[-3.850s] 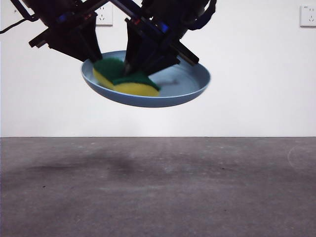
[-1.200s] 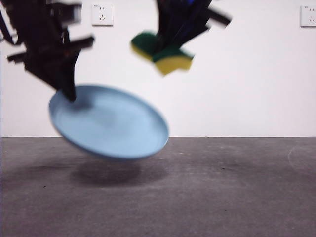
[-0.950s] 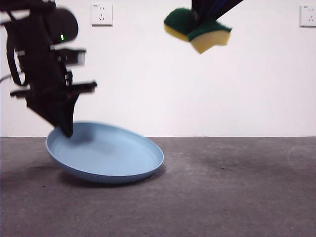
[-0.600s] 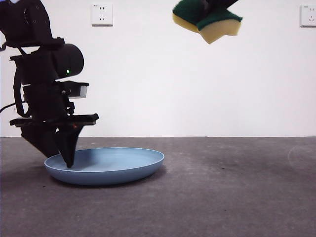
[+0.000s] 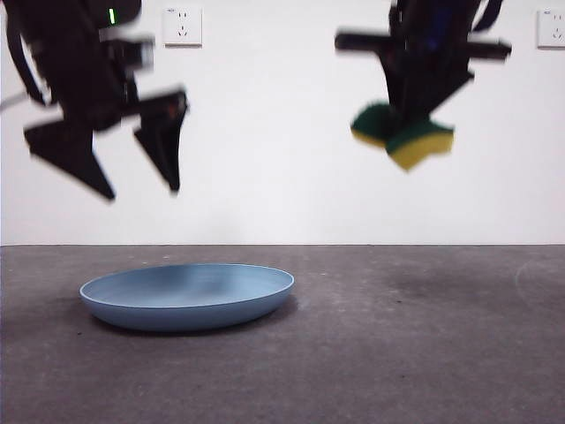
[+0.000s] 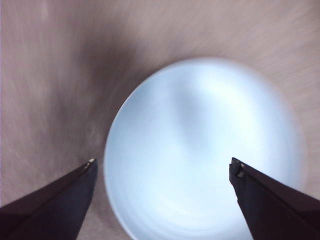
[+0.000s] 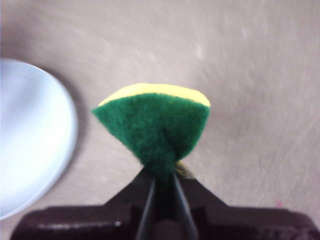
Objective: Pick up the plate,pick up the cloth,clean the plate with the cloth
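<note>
Front view: left gripper (image 5: 141, 190) has let go and risen, fingers wide, above the plate (image 5: 187, 296) (flat now); right gripper (image 5: 415, 124), blurred, apparently pinches the cloth (image 5: 403, 137).

Even, bright lighting; both arms are motion-blurred, wrist views softened, soft shadow cast beneath the plate (image 5: 187, 298).

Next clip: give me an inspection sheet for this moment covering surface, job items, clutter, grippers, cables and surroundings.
Surface: grey table, matte, bare around the plate.
Plate: light-blue plate lying flat on the table, held by nothing.
Cloth: yellow-and-green sponge pinched in the air, to one side of the plate.
Clutter: nothing seen.
Left gripper: open, above the plate, apart from it.
Right gripper: shut on the sponge.
Cables: dark cable on the left arm.
Surroundings: white wall with two wall sockets.
</note>
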Action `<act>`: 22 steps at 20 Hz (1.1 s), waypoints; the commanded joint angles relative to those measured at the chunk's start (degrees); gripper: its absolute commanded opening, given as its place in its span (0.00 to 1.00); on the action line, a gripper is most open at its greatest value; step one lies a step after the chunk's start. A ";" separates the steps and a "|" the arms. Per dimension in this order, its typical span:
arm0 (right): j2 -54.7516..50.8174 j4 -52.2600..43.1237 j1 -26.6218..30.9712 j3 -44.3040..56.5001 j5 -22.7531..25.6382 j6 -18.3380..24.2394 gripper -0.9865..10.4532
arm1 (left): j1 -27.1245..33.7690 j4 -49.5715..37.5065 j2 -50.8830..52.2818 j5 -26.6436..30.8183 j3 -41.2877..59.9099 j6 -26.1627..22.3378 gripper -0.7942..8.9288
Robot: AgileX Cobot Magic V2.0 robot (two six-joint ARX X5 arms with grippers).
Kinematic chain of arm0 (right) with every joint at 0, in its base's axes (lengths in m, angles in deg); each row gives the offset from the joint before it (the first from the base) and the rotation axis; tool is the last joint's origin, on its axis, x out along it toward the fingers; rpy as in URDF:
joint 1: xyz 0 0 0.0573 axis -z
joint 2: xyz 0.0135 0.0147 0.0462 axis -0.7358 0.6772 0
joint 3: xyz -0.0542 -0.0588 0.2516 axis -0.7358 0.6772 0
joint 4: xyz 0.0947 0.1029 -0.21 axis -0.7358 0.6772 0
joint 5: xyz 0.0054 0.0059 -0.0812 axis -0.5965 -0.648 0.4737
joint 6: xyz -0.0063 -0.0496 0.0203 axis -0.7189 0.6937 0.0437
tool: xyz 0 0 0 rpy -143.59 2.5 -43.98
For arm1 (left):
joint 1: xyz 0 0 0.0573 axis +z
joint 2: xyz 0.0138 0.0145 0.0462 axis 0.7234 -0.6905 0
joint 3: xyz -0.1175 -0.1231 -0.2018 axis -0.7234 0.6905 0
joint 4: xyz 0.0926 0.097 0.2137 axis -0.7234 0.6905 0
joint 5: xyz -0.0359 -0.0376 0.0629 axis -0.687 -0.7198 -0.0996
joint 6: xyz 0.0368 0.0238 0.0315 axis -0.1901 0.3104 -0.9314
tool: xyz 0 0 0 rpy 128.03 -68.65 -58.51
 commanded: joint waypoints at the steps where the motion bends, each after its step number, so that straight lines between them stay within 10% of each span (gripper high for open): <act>1: 4.85 -0.48 0.79 0.31 -4.39 -1.16 0.07 | -1.51 0.87 4.98 -0.07 0.31 0.63 0.53; 10: 20.57 -3.21 2.95 0.31 -7.10 -2.47 0.13 | -6.21 8.55 19.39 0.20 0.31 0.63 0.53; 15: 20.63 -2.54 4.39 0.31 -11.96 -2.64 0.54 | -6.27 9.53 19.78 0.20 0.31 0.61 0.53; 22: 17.57 -1.79 4.50 0.28 -11.98 -3.56 0.53 | -6.29 9.27 19.78 0.35 0.31 0.35 0.53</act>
